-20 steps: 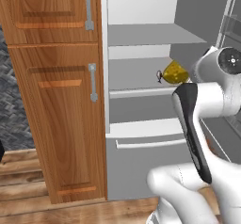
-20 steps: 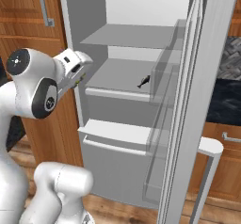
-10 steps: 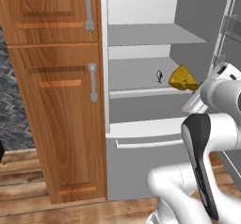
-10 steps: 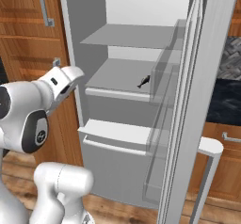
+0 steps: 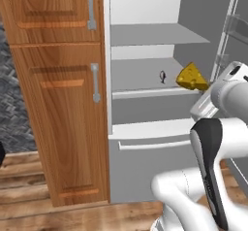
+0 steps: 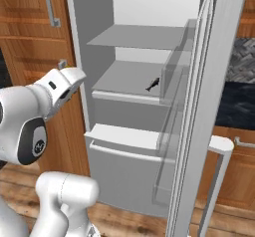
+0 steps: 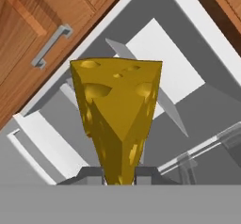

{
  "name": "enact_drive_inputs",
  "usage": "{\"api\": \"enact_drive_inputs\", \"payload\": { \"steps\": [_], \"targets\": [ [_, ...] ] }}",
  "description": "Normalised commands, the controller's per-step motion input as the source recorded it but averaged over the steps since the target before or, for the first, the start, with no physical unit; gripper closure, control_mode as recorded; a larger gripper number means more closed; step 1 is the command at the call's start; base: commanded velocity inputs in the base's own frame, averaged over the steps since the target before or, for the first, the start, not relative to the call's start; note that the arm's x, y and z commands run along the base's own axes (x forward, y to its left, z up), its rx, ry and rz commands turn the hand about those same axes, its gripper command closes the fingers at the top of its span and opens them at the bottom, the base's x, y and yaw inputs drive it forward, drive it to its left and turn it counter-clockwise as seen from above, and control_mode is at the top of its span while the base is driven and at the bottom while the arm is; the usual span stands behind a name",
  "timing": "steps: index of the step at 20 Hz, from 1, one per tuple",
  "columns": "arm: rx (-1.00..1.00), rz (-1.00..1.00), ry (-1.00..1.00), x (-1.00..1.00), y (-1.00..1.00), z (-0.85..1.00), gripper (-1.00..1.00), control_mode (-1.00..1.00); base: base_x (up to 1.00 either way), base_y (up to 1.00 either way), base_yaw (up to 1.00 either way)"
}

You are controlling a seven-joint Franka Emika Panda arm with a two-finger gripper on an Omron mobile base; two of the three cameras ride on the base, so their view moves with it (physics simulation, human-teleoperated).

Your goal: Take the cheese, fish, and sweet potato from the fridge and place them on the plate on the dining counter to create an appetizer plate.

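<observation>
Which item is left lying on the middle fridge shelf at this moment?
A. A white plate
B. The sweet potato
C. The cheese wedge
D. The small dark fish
D: the small dark fish lies alone on the middle shelf of the fridge, while the cheese is clamped in the pincer in front of the shelves.

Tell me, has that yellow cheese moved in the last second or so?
Yes. The cheese, pinched in the gripper, has shifted right in the left base view, away from the fish on the fridge shelf.
</observation>
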Motion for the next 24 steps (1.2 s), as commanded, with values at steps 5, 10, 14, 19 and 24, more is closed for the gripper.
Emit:
{"api": "enact_drive_inputs", "payload": {
  "steps": [5,10,14,19,24],
  "targets": [
    [0.0,0.0,0.0,0.0,0.0,0.0,1.0,1.0,-0.81,0.0,0.0],
    [0.0,0.0,0.0,0.0,0.0,0.0,1.0,1.0,-0.99,0.0,0.0],
    [0.0,0.0,0.0,0.0,0.0,0.0,1.0,1.0,-1.0,0.0,0.0],
    [0.0,0.0,0.0,0.0,0.0,0.0,1.0,1.0,-1.0,0.0,0.0],
    [0.0,0.0,0.0,0.0,0.0,0.0,1.0,1.0,-1.0,-0.02,0.0]
  ]
}}
